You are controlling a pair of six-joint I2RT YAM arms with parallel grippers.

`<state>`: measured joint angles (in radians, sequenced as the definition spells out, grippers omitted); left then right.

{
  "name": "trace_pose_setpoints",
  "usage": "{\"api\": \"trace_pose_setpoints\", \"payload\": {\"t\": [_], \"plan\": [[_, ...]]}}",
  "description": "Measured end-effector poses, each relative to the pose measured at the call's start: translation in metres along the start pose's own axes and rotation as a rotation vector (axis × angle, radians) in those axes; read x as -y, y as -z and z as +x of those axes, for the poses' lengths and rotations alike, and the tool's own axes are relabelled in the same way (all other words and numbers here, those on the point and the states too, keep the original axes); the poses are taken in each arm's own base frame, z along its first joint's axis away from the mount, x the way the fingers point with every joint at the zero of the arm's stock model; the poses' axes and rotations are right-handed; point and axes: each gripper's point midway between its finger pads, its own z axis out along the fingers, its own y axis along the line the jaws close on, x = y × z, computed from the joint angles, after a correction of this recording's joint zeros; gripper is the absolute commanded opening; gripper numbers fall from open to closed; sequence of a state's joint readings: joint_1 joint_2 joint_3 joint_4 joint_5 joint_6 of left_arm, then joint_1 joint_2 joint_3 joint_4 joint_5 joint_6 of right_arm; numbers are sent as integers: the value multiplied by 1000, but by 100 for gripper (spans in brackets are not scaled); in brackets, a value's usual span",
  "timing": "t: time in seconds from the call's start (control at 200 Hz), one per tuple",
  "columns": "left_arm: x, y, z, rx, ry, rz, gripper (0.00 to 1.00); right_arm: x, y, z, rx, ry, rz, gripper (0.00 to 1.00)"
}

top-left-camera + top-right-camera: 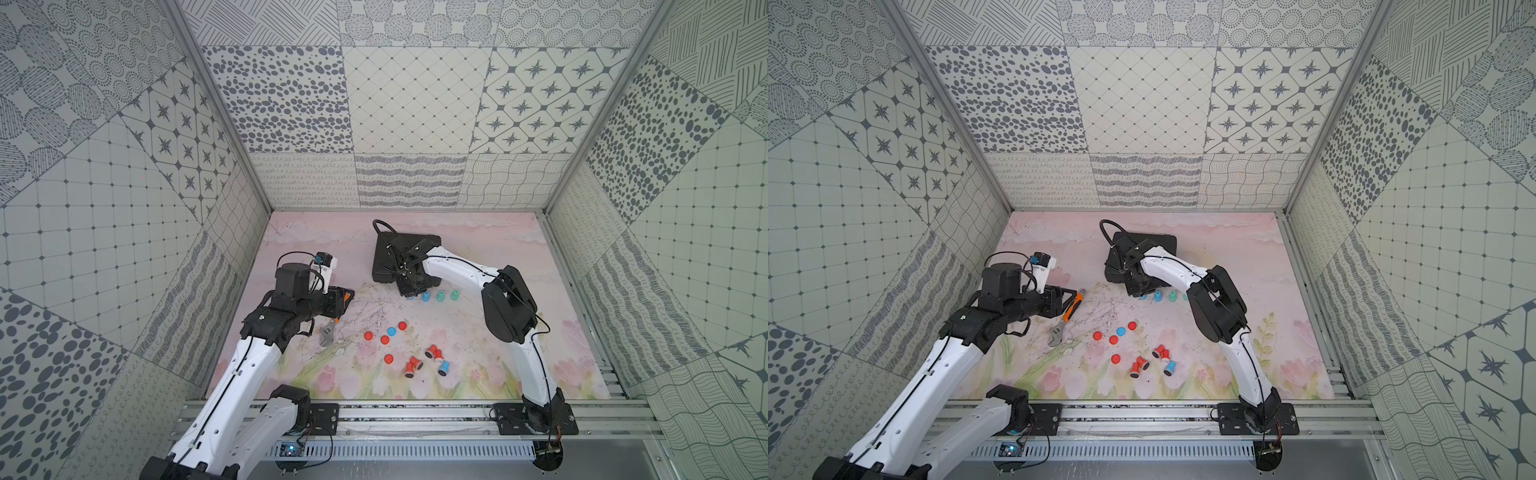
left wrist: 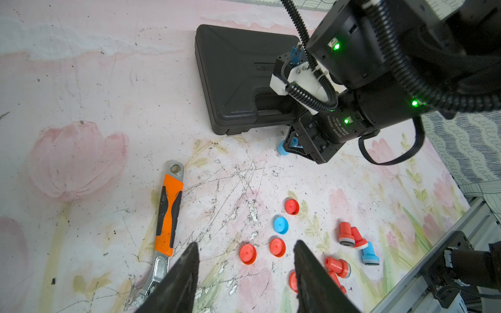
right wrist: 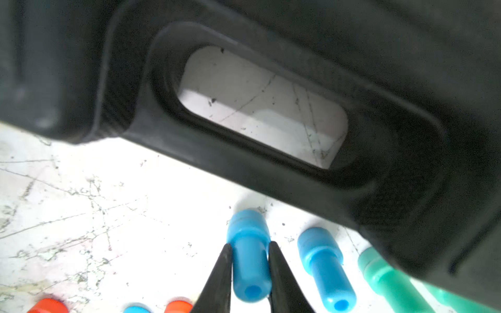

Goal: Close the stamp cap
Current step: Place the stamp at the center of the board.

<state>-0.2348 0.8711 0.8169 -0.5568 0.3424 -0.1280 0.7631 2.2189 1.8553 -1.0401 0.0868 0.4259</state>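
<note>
Now blue stamp (image 3: pixel 249 260): long axis vertical, narrow end up; right end effector (image 3: pixel 250 244) is open around it.

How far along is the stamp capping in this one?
Looks done: a blue stamp and two green stamps stand capped beside the black tool case. The right gripper is open around a second blue stamp. Remaining: five loose caps, five uncapped stamps; left gripper open, empty.
</note>
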Motion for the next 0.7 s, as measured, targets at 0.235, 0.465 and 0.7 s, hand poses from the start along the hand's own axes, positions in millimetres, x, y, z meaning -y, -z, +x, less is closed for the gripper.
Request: {"api": "trace_pose_setpoints", "payload": {"t": [0.235,0.465,0.7], "plan": [[0,0,0,0,0,0,57,2,1,2,-10,-1,6,29],[0,0,0,0,0,0,57,5,39,-2,57,-10,-18,30],[0,0,0,0,0,0,57,16,90,34,108,-28,-49,30]]}}
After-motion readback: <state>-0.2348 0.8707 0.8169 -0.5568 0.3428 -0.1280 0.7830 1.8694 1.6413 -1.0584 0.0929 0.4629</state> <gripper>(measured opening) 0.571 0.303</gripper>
